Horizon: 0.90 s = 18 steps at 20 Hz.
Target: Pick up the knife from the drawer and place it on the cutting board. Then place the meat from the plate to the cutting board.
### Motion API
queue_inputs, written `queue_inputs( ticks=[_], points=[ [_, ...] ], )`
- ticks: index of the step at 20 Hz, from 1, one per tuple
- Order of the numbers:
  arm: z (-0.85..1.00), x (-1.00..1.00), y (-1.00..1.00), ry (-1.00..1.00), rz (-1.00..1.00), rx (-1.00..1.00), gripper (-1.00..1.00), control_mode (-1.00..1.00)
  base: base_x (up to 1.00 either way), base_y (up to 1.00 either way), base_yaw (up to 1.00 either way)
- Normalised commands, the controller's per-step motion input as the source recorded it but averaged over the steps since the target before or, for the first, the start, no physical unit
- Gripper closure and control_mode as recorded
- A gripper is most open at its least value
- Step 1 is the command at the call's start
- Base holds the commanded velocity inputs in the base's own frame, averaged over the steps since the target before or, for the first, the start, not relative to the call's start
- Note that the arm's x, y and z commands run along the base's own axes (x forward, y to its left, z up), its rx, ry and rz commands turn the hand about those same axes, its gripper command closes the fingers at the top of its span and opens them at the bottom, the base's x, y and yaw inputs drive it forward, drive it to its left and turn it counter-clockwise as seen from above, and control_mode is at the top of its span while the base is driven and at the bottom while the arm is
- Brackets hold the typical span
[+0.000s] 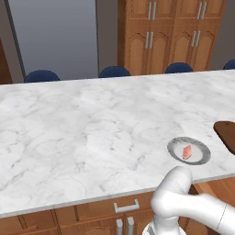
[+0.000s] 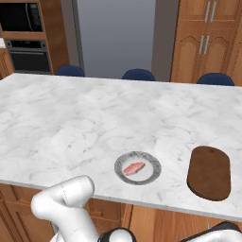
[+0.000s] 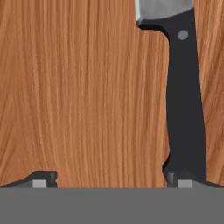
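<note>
The knife (image 3: 186, 96) lies on the wooden drawer floor (image 3: 87, 96), its black handle running up the right of the hand view to a grey blade (image 3: 164, 8) at the top. My gripper (image 3: 111, 180) is open just above it, and the right fingertip (image 3: 179, 178) sits at the handle's end, with nothing between the fingers. Up on the counter, the grey plate (image 1: 174, 148) (image 2: 120, 165) holds the pinkish meat (image 1: 187, 151) (image 2: 133, 168). The dark brown cutting board (image 1: 227, 133) (image 2: 209, 172) lies to the plate's right with nothing on it. My arm bends down below the counter's front edge.
The white marble counter (image 1: 92, 128) spreads wide to the left of the plate. Blue chairs (image 2: 138, 74) stand along its far side, with wooden cabinets (image 1: 170, 32) behind. A closed drawer front with a metal handle (image 1: 126, 207) sits under the counter edge.
</note>
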Motion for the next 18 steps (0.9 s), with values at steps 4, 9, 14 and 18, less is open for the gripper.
queue_inputs(
  ticks=[4,9,14,18],
  points=[
    [0.0,0.21,0.04,-0.21,0.0,0.0,-1.0,-1.0,0.0,0.0,0.0],
    [0.0,0.3,0.03,-0.12,0.0,-0.01,-1.0,-1.0,0.0,0.0,0.0],
    [0.0,0.34,0.0,-0.08,0.0,-0.03,-1.0,-1.0,0.0,0.0,0.0],
    [-0.02,0.3,0.0,-0.03,0.0,-0.02,-1.0,-1.0,0.0,0.0,0.0]
  ],
)
